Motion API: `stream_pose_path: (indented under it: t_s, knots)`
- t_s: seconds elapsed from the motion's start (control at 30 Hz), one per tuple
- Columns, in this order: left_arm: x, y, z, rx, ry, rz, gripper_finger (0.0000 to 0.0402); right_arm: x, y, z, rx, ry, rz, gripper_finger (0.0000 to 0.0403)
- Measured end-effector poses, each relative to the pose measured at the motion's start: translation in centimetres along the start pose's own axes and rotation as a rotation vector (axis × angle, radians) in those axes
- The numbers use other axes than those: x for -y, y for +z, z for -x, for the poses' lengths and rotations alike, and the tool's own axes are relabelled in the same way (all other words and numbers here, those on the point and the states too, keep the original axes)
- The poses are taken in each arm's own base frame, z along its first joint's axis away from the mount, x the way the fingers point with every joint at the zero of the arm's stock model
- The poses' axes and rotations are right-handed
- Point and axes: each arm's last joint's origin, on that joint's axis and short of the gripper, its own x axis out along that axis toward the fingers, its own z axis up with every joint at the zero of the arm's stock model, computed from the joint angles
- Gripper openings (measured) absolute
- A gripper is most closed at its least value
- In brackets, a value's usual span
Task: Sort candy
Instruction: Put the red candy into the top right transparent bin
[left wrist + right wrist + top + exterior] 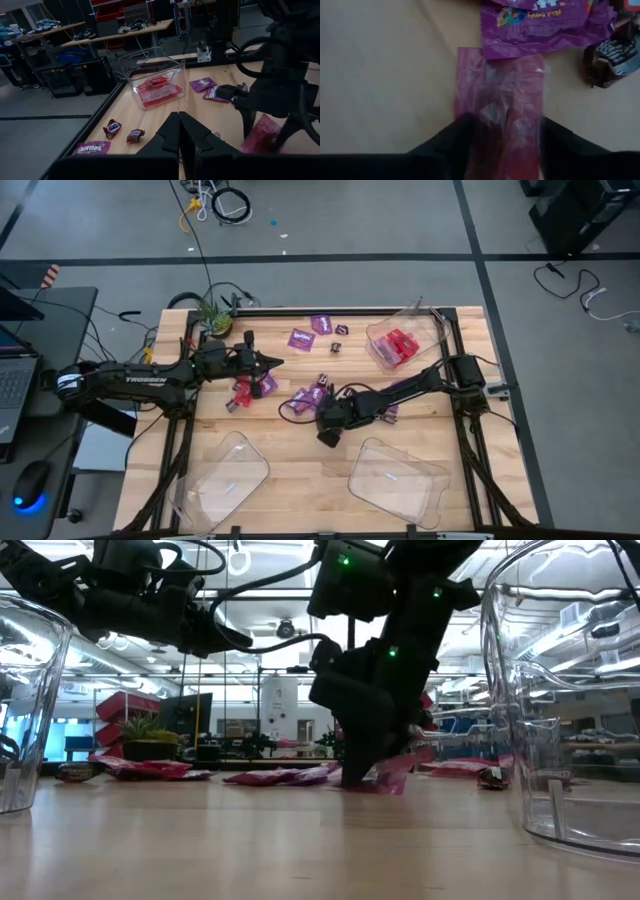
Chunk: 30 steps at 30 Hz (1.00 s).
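Right tool [326, 423] is down on the worktop [300, 480] near its middle, fingers apart and straddling a translucent red packet [502, 102]; the right wrist view shows one finger on each side of the wrapper, not yet pinched onto it. Left tool [270, 361] hangs above the worktop toward the left edge, fingers together, nothing in them.

Largest to smallest:
- Worktop, wooden, dark frame round it.
- Three clear trays: one at the far right corner [425, 330] already carrying red packets [400, 346]; two at the near edge, left [215, 490] and right [415, 490], with nothing visible inside.
- Purple Skittles packets: two by the far edge [312, 331], more by the middle [308, 398], one lying just beyond the red packet [545, 25].
- Small dark brown wrapped pieces [341, 330], one beside the red packet in the right wrist view.

Step in hand, my reading: grasp of a loose red packet for sorting. Most candy remains unsorted on the worktop.

Next move calls for: closing squarely on the thin wrapper without catching the purple packet beside it, lifting clear, then carrying to the far right tray. The slack, slippery film may slide out of a shallow pinch.
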Motion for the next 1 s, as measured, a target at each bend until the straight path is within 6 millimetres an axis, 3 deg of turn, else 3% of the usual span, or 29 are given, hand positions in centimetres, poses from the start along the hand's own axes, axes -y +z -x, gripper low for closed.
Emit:
stream_pose_path:
  t_s: [0.13, 0.3, 0.5, 0.6, 0.8, 0.9, 1.0]
  knots:
    - [0.0, 0.0, 0.0, 0.0, 0.0, 0.0, 0.0002, 0.1, 0.1, 0.9, 0.003, 0.014, 0.034, 0.0104]
    - [0.0, 0.0, 0.0, 0.0, 0.001, 0.0, 0.0002, 0.5, 0.8, 3.6, 0.034, 0.055, 0.08, 0.0022]
    - [0.0, 0.0, 0.0, 0.0, 0.001, 0.0, 0.0002, 2.5, 1.4, 9.3, 0.101, 0.037, 0.107, 0.001]
    - [0.0, 0.0, 0.0, 0.0, 0.001, 0.009, 0.0002, 5.0, 1.5, 12.2, 0.124, -0.067, 0.096, 0.0006]
    - [0.0, 0.0, 0.0, 0.001, 0.002, 0.023, 0.0002, 12.7, 1.9, 17.3, 0.155, -0.331, -0.066, 0.0002]
    - [0.0, 0.0, 0.0, 0.002, 0.002, 0.024, 0.0002, 16.6, 2.2, 18.3, 0.166, -0.395, -0.152, 0.0001]
    - [0.0, 0.0, 0.0, 0.002, 0.002, 0.025, 0.0002, 20.0, 1.9, 17.5, 0.144, -0.422, -0.238, 0.0]
